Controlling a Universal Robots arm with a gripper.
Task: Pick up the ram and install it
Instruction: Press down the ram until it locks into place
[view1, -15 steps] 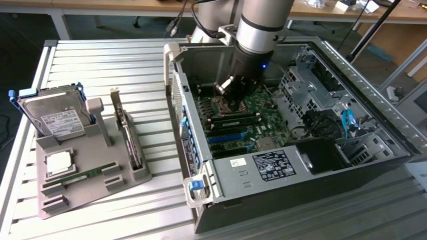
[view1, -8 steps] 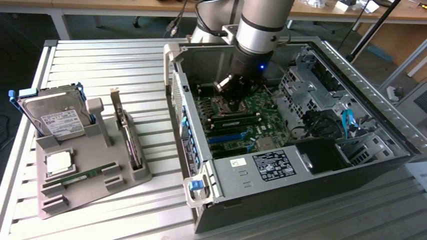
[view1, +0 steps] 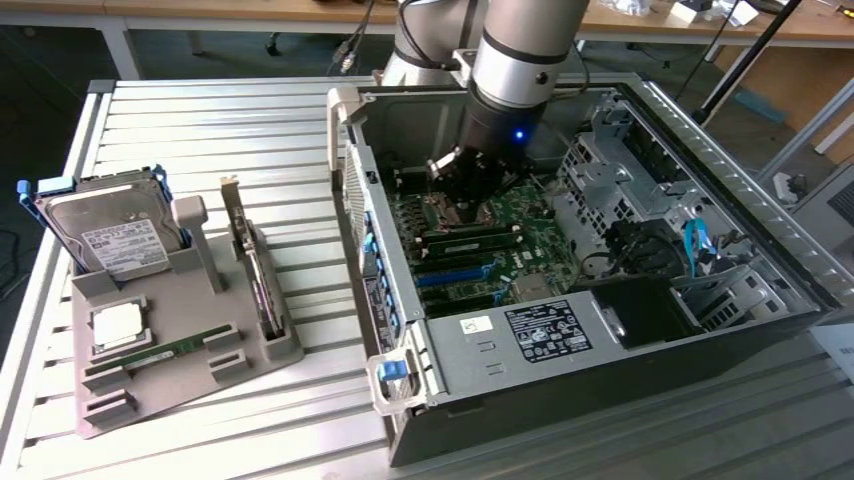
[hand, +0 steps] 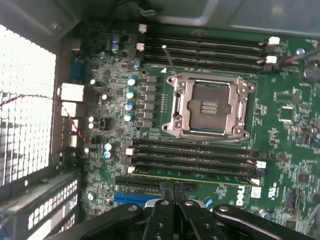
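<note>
Two fingers (hand: 166, 212) of the gripper (hand: 175, 194) are pressed together with nothing between them, their tips just above the ram (hand: 200, 176). The ram is a thin green stick lying in the slot of the lower bank farthest from the open CPU socket (hand: 210, 107). In the exterior view the gripper (view1: 467, 195) is deep inside the computer case (view1: 534, 340), low over the motherboard (view1: 534, 255).

Judging from this, the step in hand is seating the stick. Whether the tips touch its top edge cannot be told. A good seat calls for a push straight down along the slot line, square to the board, so the stick does not rock. The tips sit nearer the middle of the stick than its ends, so either end may ride high. The white latches (hand: 131, 170) at the slot ends are the thing to watch: both should stand closed against the stick.

On the worktop (view1: 200, 130), a second green stick (view1: 171, 351) rests in the grey holder (view1: 147, 400), well apart from the case.
</note>
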